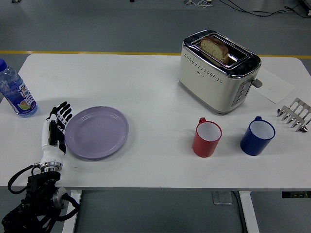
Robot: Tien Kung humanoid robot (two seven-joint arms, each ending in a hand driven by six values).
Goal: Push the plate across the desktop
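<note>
A lilac plate [96,132] lies flat on the white table [146,87], left of the middle. My left hand [56,128] stands on edge against the plate's left rim, fingers straight and spread, pointing away from me. It holds nothing. My right arm is out of view.
A water bottle [13,90] stands at the far left edge. A red mug [207,137] and a blue mug [256,136] stand to the right of the plate. A toaster [217,69] with bread stands behind them. A metal rack [294,114] and a paper sheet [275,87] lie at the right edge.
</note>
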